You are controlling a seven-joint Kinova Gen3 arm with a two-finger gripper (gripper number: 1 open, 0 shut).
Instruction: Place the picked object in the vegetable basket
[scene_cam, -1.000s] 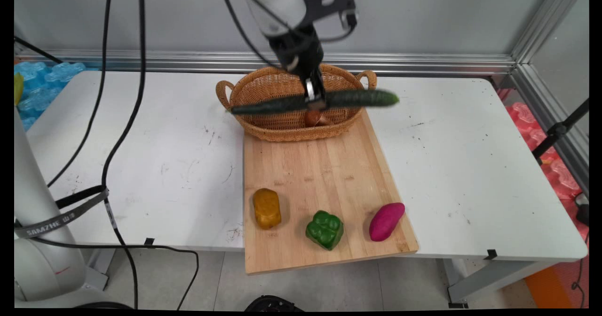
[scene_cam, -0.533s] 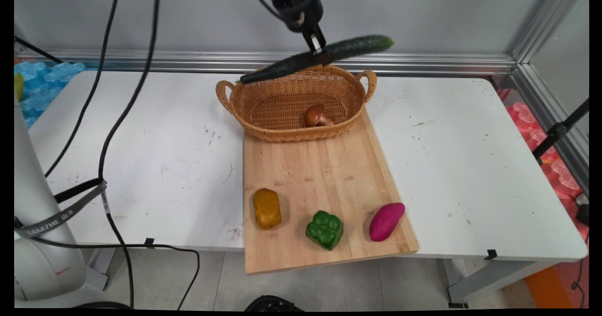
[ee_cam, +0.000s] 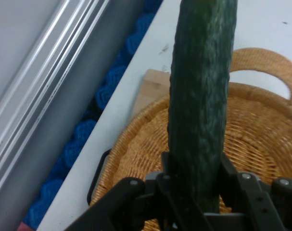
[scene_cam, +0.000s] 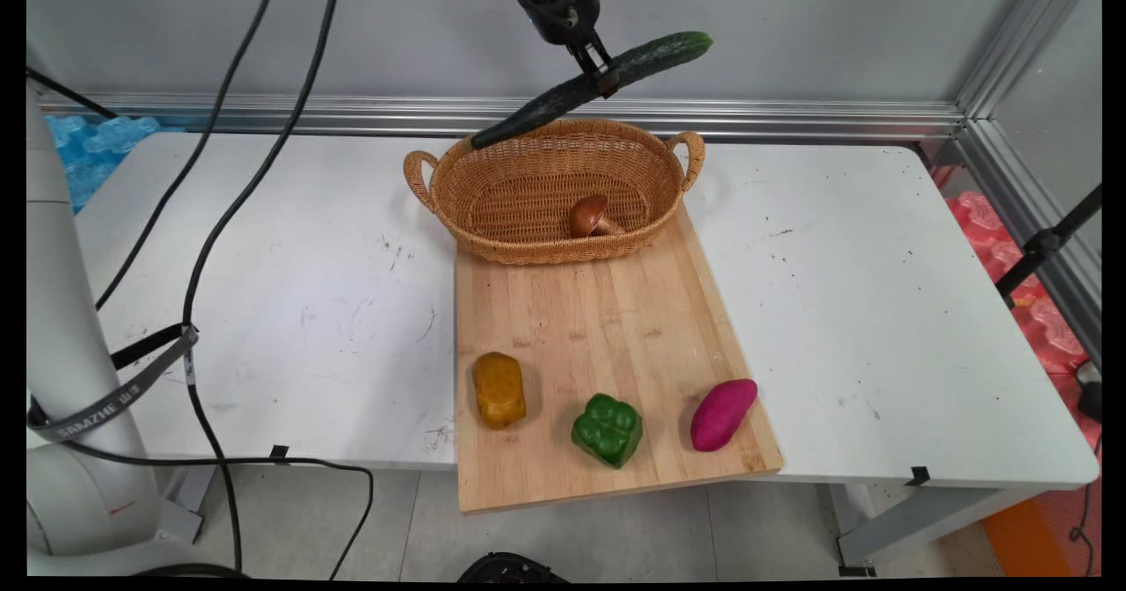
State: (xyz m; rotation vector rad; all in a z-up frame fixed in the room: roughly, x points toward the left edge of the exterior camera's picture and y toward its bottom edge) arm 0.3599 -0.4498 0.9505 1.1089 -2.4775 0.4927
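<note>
A: From the main view, what is the pincer (scene_cam: pixel 600 78) doing?
B: It is pinching a cucumber (scene_cam: pixel 591 88) at its middle, tilting it high above the basket's (scene_cam: pixel 519 195) far rim. A mushroom (scene_cam: pixel 589 215) is lying inside; three vegetables are sitting on the board (scene_cam: pixel 607 310) on the tabletop (scene_cam: pixel 290 292).

A: And the hand view?
B: The cucumber (ee_cam: pixel 199 96) is running upward between the fingers, over the basket (ee_cam: pixel 261 139).
</note>
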